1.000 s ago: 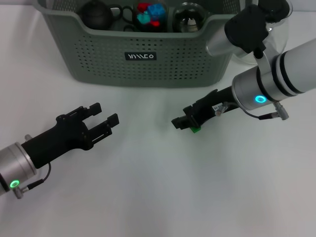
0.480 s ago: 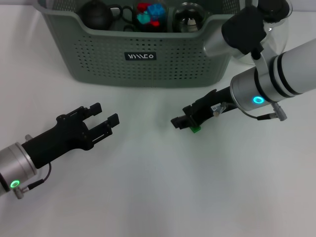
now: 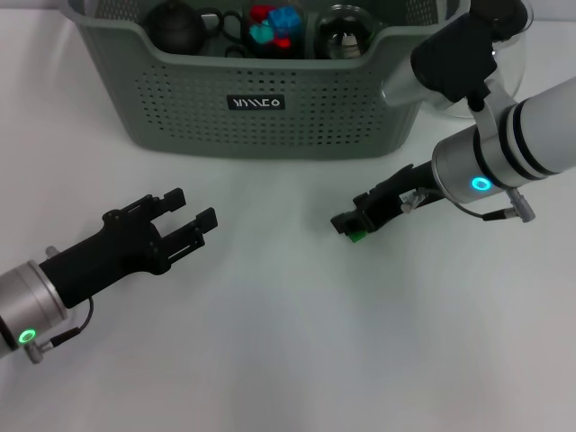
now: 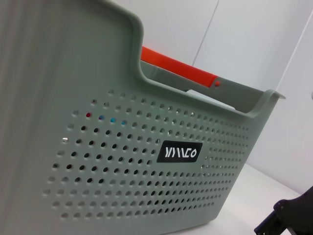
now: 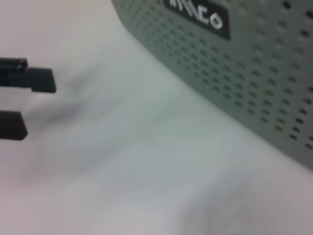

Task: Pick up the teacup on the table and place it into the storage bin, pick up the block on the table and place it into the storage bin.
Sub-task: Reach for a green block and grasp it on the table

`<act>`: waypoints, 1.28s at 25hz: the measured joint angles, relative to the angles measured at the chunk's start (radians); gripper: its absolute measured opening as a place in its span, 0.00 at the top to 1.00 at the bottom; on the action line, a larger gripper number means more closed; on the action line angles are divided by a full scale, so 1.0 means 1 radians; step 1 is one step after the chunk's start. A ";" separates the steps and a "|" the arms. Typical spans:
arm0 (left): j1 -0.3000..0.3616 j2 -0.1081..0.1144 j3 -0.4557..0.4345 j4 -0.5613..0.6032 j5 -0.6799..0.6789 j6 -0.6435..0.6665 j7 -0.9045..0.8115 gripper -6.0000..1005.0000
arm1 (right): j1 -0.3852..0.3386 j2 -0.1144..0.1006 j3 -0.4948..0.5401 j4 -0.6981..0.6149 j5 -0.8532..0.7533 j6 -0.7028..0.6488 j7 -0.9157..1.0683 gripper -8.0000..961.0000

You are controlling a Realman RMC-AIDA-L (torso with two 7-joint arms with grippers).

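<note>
Right gripper (image 3: 349,225) fingers part open at small green block (image 3: 357,236), low over table (image 3: 297,342), near storage bin (image 3: 180,99) front wall. Lift clear above rim before crossing; block not gripped yet. Left gripper (image 3: 190,211) fingers open, idle beside.

right gripper (image 3: 349,225) shifted rightward over the table, right arm pulled back slightly from centre
</note>
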 joint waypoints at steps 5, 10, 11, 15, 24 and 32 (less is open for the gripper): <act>-0.003 0.000 0.000 -0.002 0.000 0.000 0.000 0.34 | 0.004 0.003 -0.009 0.002 0.004 -0.027 -0.005 0.47; -0.002 0.000 0.000 -0.002 0.000 0.000 0.000 0.34 | 0.009 0.006 -0.025 -0.001 0.006 -0.052 -0.007 0.47; -0.002 0.000 0.000 -0.002 0.000 0.000 0.000 0.34 | 0.009 0.006 -0.026 -0.005 0.008 -0.058 -0.008 0.47; -0.004 0.000 0.000 -0.002 0.000 0.000 0.000 0.34 | 0.003 0.003 -0.028 -0.028 0.010 -0.074 -0.008 0.47; -0.005 0.000 0.000 -0.002 0.000 0.000 0.000 0.34 | 0.027 0.002 -0.028 -0.034 -0.015 -0.075 -0.005 0.47; -0.005 0.000 0.000 -0.001 0.000 0.000 0.000 0.34 | 0.022 0.009 -0.046 -0.010 0.000 0.005 -0.006 0.47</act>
